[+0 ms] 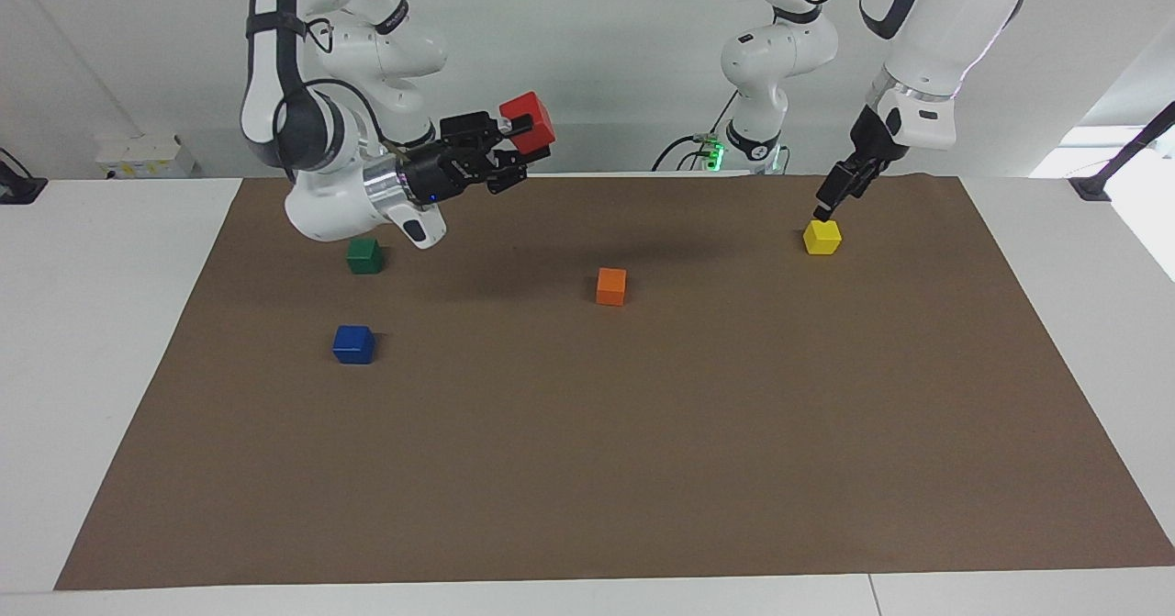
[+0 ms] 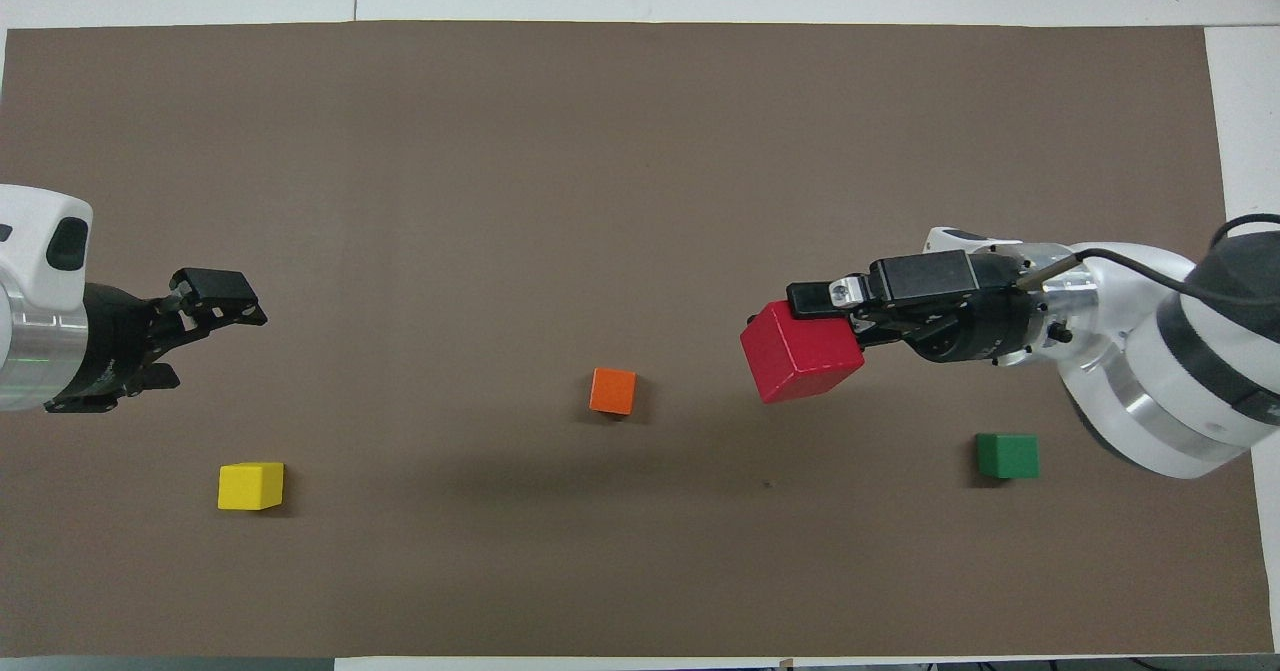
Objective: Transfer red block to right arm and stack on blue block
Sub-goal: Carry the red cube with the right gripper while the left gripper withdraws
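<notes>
Red block [image 1: 528, 121] is up in the air at the upper left of the facing view, clamped in the right pincer [image 1: 516, 138], which holds it by one side with the fingertips reaching about to the cube's far edge. That's my main worry: with such a one-sided bite it could twist or slip on the way down. Blue block [image 1: 353, 344] sits on the table low in the left part of that view, with the green block [image 1: 364, 256] just above it, so a sloppy approach could bump the wrong cube. If red lands tilted or off-center, it probably slides off. Left pincer [image 1: 833, 196] hangs released, empty, over the yellow block [image 1: 822, 237] at the upper right, and seems out of the way.
</notes>
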